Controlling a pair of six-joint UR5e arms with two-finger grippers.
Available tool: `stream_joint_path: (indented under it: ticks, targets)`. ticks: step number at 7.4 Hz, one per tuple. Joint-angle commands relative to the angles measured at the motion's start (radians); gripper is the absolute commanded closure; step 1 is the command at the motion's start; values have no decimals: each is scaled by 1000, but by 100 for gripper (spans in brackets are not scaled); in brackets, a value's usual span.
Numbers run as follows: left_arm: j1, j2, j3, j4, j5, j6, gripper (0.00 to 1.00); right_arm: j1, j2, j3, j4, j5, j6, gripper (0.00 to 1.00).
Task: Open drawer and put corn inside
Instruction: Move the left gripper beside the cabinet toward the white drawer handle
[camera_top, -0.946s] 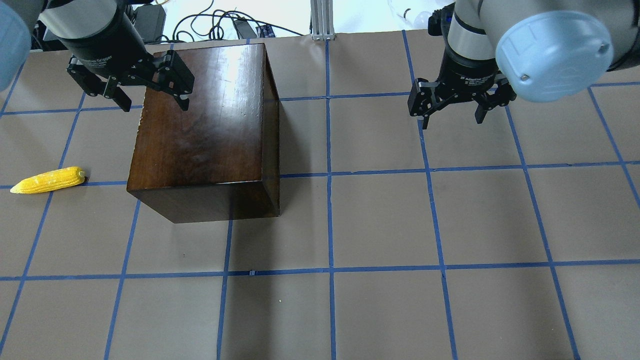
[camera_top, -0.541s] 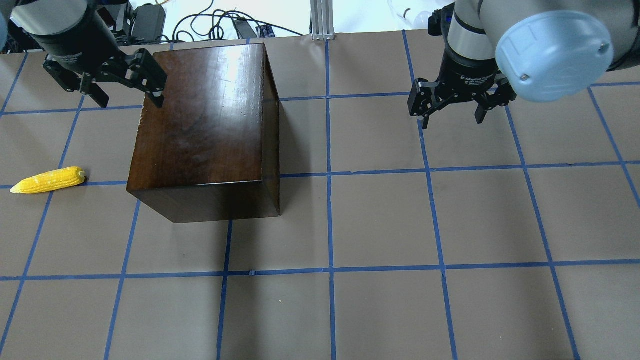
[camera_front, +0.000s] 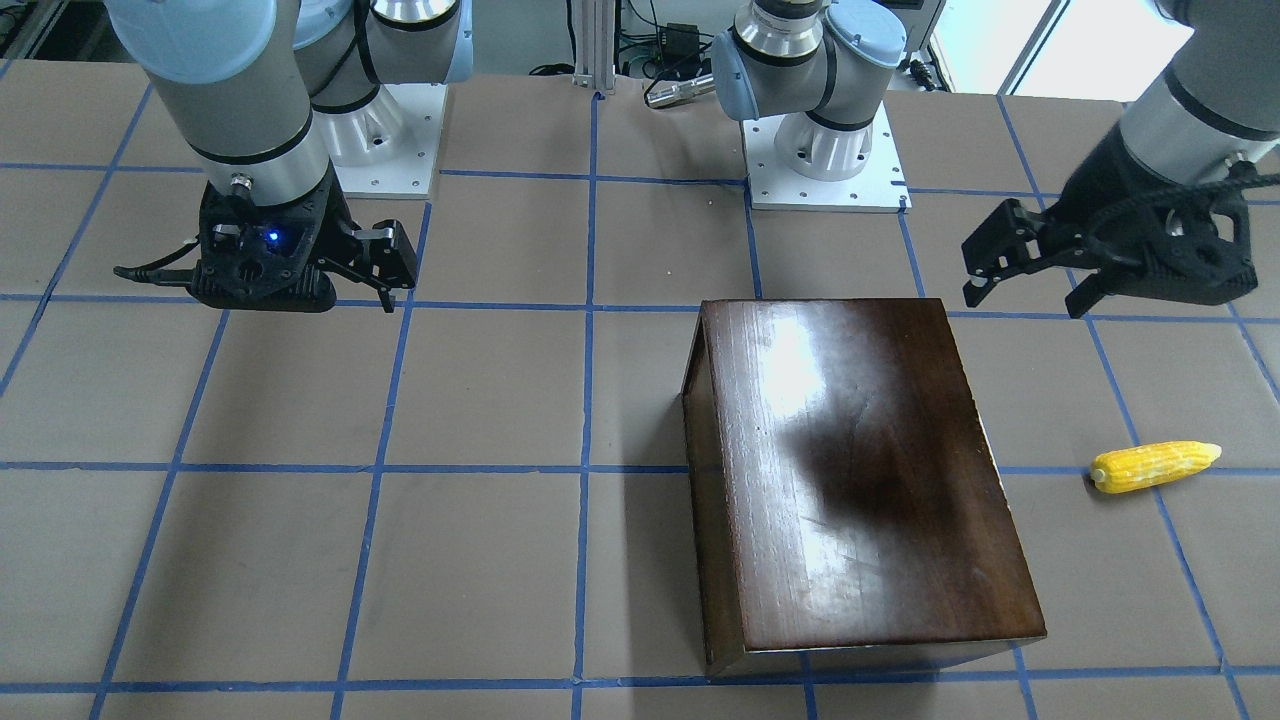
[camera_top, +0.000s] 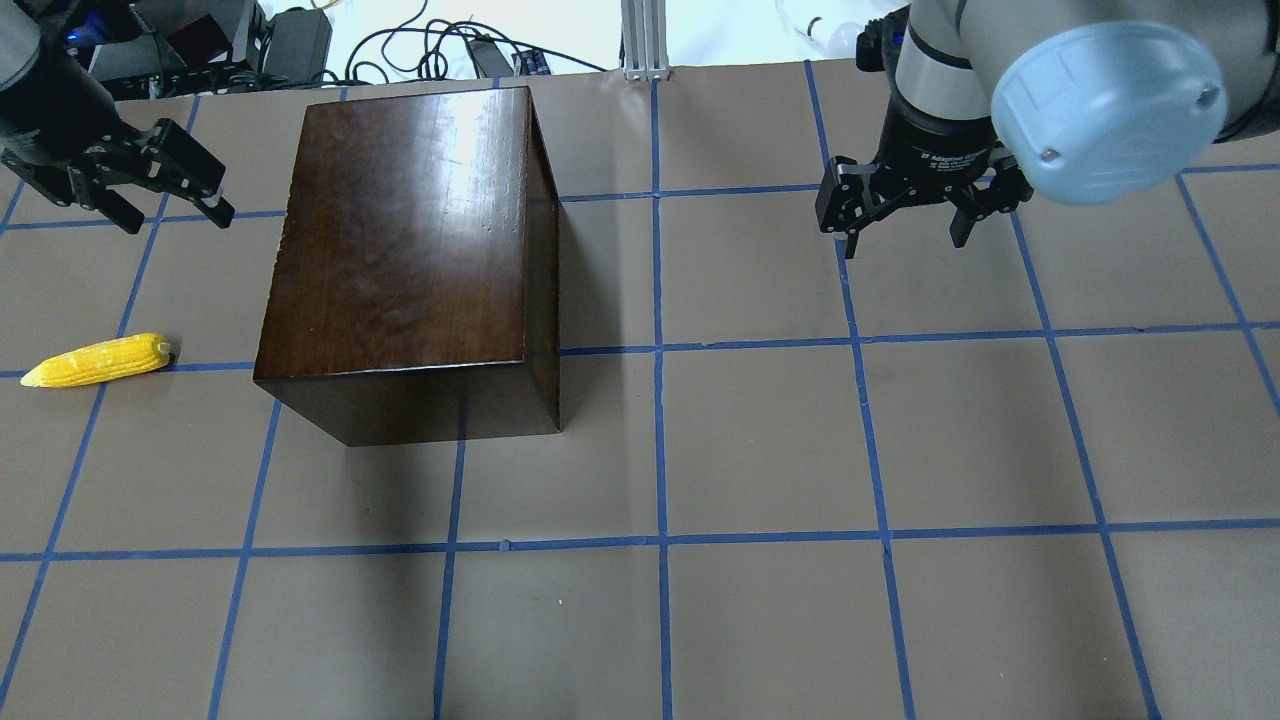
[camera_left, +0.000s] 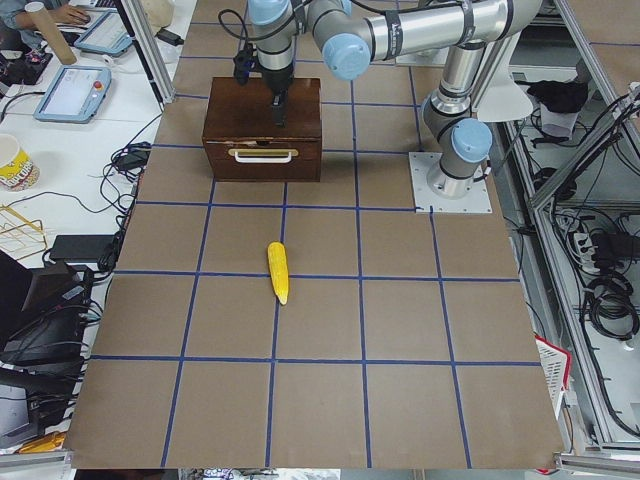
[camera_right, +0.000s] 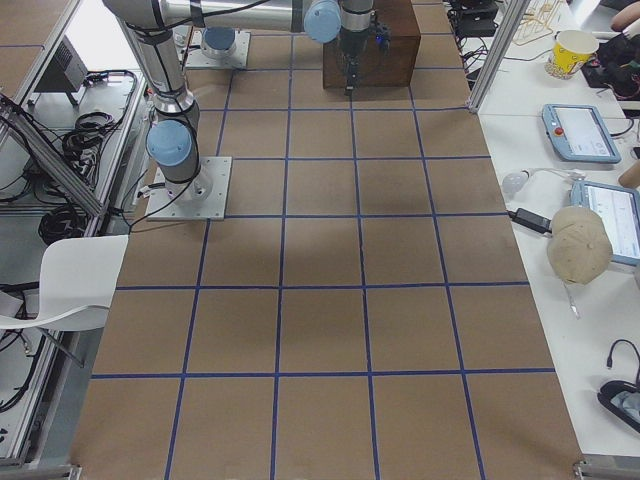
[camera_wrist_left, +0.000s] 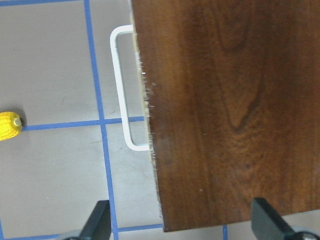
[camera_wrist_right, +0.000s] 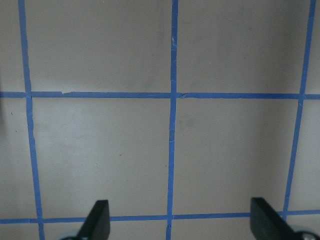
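The glossy dark-brown box (camera_top: 410, 260) stands left of the table's middle. Its drawer (camera_left: 262, 160) is shut; its white handle (camera_wrist_left: 122, 90) faces the table's left end. The yellow corn (camera_top: 97, 360) lies on the table left of the box, apart from it, and also shows in the front view (camera_front: 1155, 466). My left gripper (camera_top: 175, 212) is open and empty, in the air by the box's far left corner, on the drawer side; its fingers (camera_wrist_left: 97, 222) show in the wrist view. My right gripper (camera_top: 905, 238) is open and empty over bare table, far right of the box.
The table is brown paper with a grid of blue tape (camera_top: 660, 540). The arm bases (camera_front: 825, 150) are bolted on at the robot's side. Cables and boxes (camera_top: 450, 50) lie beyond the far edge.
My left gripper has moved left, off the box's far left corner and out over the table beside it, still open. The right arm, the box and the corn have not moved.
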Motion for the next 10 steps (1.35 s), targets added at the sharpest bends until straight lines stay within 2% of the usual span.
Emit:
stream_joint_path:
  ticks: [1, 5, 10]
  targets:
    - [84, -67, -2, 13, -32, 63, 0, 0, 0, 0, 0, 0, 0, 0]
    - [107, -188, -5, 106, -35, 89, 0, 0, 0, 0, 0, 0, 0, 0]
    - [100, -231, -58, 183, -109, 0, 0, 0, 0, 0, 0, 0, 0, 0]
